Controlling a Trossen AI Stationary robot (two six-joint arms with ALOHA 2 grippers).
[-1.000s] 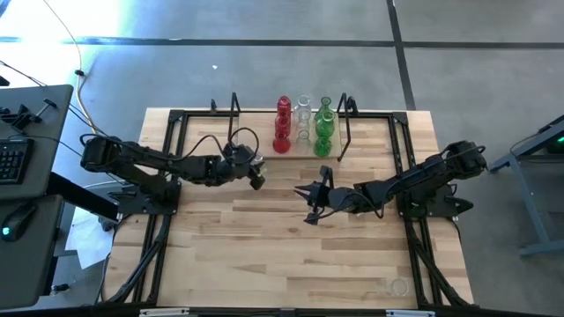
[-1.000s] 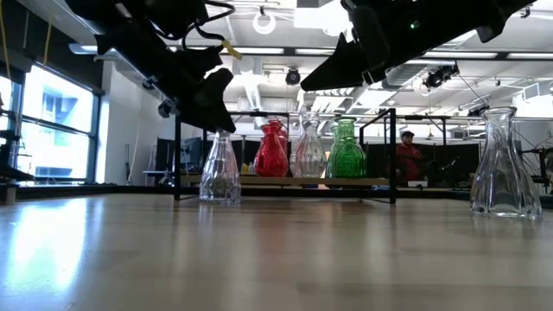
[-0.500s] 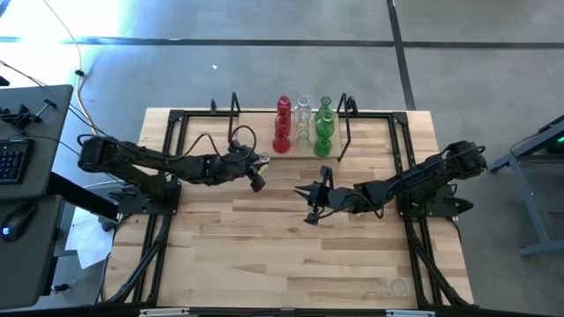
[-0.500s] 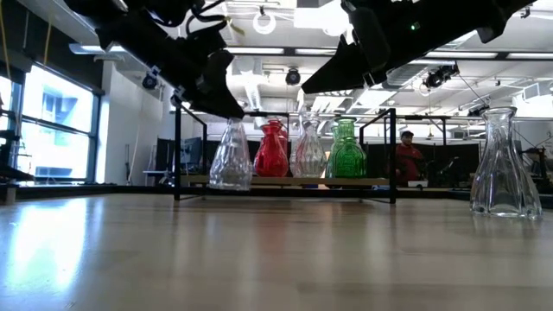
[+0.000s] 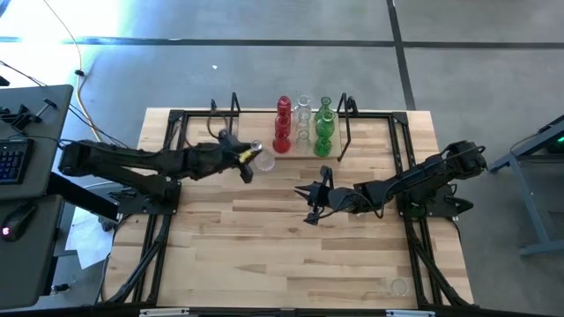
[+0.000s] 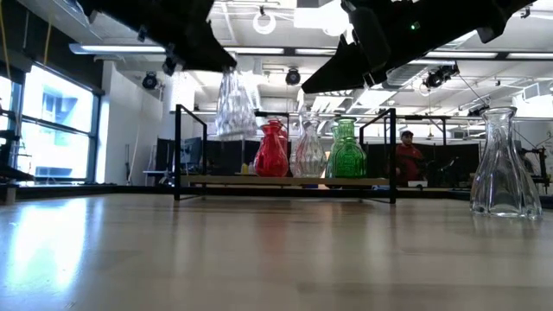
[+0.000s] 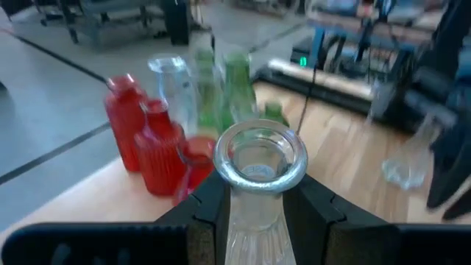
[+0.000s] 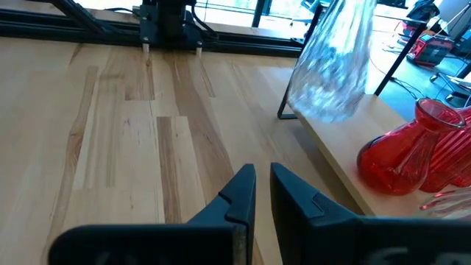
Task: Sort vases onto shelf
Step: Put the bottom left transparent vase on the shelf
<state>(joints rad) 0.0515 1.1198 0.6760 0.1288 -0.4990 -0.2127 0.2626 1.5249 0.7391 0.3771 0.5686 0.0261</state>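
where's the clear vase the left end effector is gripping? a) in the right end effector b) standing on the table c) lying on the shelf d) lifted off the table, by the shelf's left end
d: in the low view the clear vase hangs from the left end effector, clear of the table and above the shelf board.

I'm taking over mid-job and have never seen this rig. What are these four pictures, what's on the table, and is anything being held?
Two dark robot arms work at a wooden table. One camera looks straight down, one sits at tabletop level, and one rides on each wrist. The left gripper is shut on a clear vase, lifted off the table near the shelf. The shelf holds red vases, clear vases and green vases. The right gripper waits shut and empty over mid-table. Another clear vase stands alone on the table near its front right corner.
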